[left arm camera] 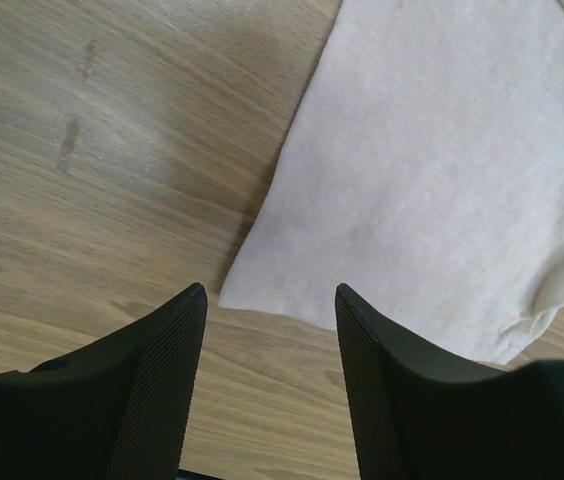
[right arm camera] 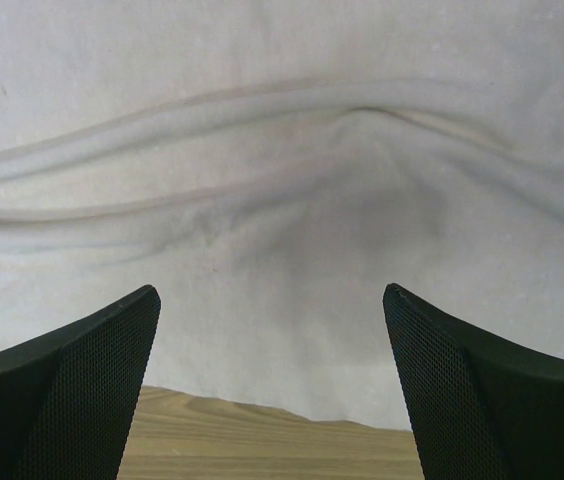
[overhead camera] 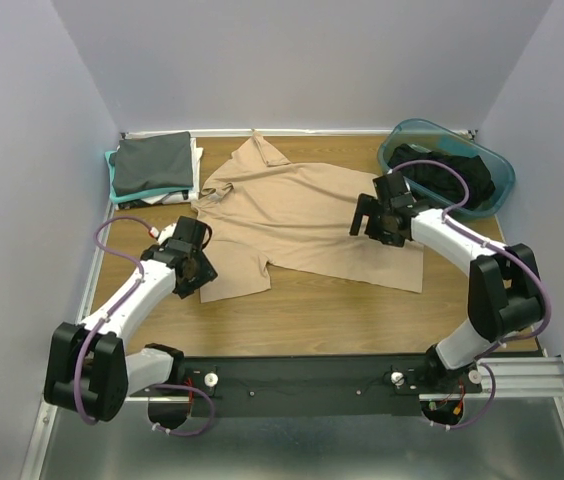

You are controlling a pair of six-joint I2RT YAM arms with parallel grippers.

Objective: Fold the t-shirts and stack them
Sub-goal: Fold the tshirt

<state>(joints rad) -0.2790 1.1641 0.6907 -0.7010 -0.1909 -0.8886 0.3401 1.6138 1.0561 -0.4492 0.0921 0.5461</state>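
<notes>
Desk [overhead camera: 342,320]: wooden top, pale walls on three sides, both arm bases along near edge.
Tan t-shirt [overhead camera: 302,210]: spread open at desk centre, skewed, collar toward left; long creases across the body on the right side; one pale hemmed corner lying flat on bare wood toward near left.
Folded stack [overhead camera: 152,165]: in far left corner, just beside the tan t-shirt's collar end; dark grey piece on top, teal and white edges showing beneath.
Black cloth [overhead camera: 452,178]: bundled inside teal tub [overhead camera: 502,170], in far right corner.
Left gripper [left arm camera: 270,300]: over the tan t-shirt's near left corner; jaws apart, nothing clamped, hem corner visible on the wood past the tips.
Right gripper [right arm camera: 272,300]: over the right part of the tan t-shirt, creased cloth below and desk wood at the near side of the view; jaws spread wide, holding nothing.
</notes>
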